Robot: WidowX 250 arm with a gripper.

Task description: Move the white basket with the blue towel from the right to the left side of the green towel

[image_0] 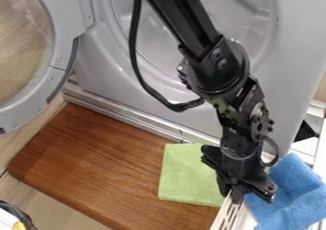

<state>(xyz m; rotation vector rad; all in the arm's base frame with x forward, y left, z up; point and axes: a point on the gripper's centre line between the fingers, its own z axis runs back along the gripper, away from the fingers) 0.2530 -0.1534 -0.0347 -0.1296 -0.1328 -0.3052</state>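
green cloth [185, 176] on wooden board [96, 162] | round door [62, 43] open | gripper [237, 192]: opening, hold can't tell

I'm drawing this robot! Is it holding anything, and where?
I can't tell. The black end effector hangs at the rim of a white, slotted plastic basket.

Green cloth [185, 175], flat on brown wooden board [96, 162]; blue cloth [294, 192], creased, lying on white slotted basket [223, 218].
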